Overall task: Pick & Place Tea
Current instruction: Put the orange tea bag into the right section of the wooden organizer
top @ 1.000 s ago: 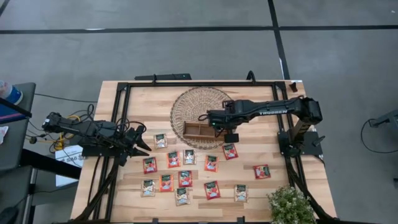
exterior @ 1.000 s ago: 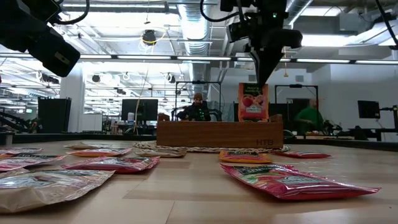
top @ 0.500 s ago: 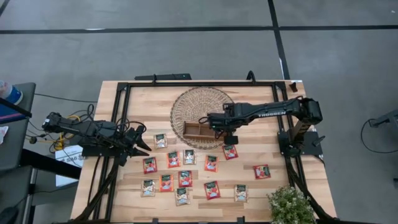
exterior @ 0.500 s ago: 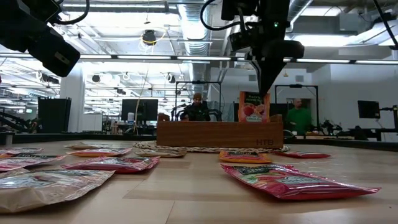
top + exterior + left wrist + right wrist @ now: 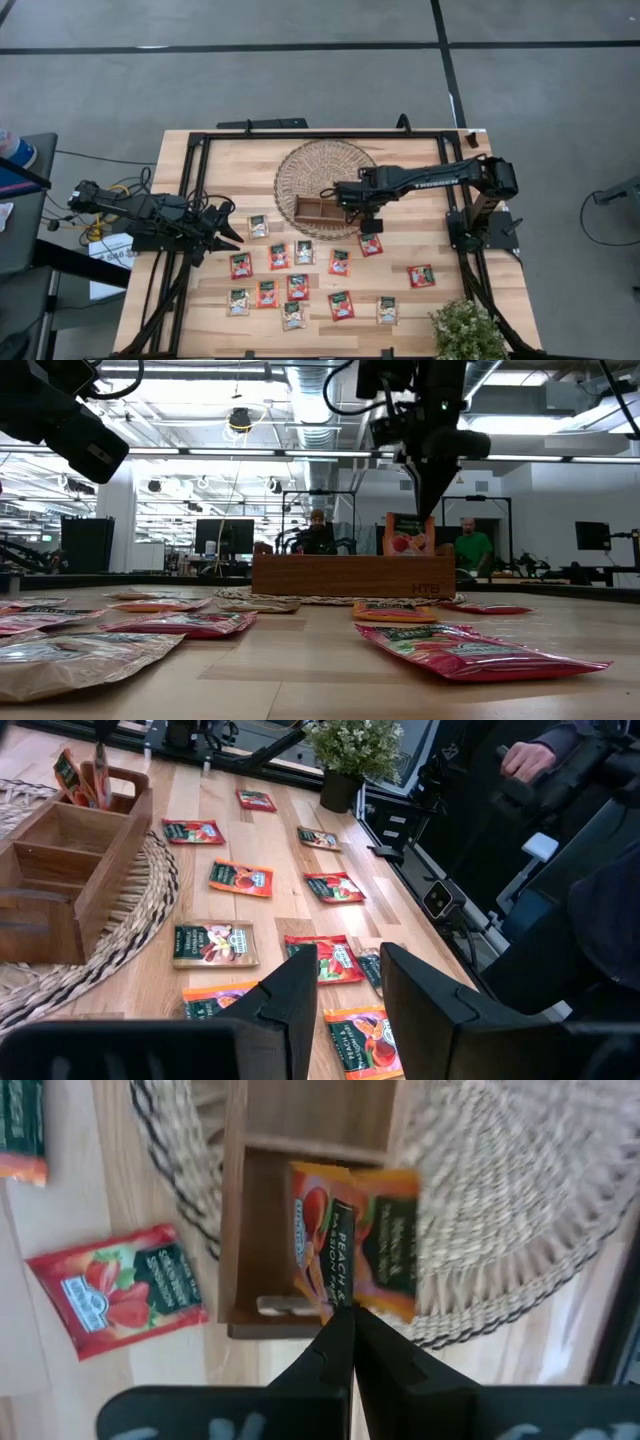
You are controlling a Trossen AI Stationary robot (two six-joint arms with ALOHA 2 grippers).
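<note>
Hanging over the end compartment of the wooden tray (image 5: 318, 209), the right gripper (image 5: 343, 1312) had its jaws pinched on the top edge of an orange peach sachet (image 5: 355, 1240), which stood upright inside that compartment; in the low view the sachet (image 5: 407, 535) rose just above the tray's front wall (image 5: 350, 575). That compartment was the tray's 3 o'clock end in the high view, and the tray sat on a round woven mat (image 5: 300, 160) toward 12 o'clock of the surface (image 5: 420, 320). A second orange sachet stood in the same compartment, and the other tea sachets (image 5: 298, 287) lay flat and scattered across the 6 o'clock half of the surface, with one red strawberry sachet (image 5: 118, 1288) lying just beside the tray, off the mat. The left gripper (image 5: 228, 228) waited at 9 o'clock, apart from the sachets, its jaws narrowly parted and holding nothing. A potted plant (image 5: 466, 330) stood at the 5 o'clock corner.
</note>
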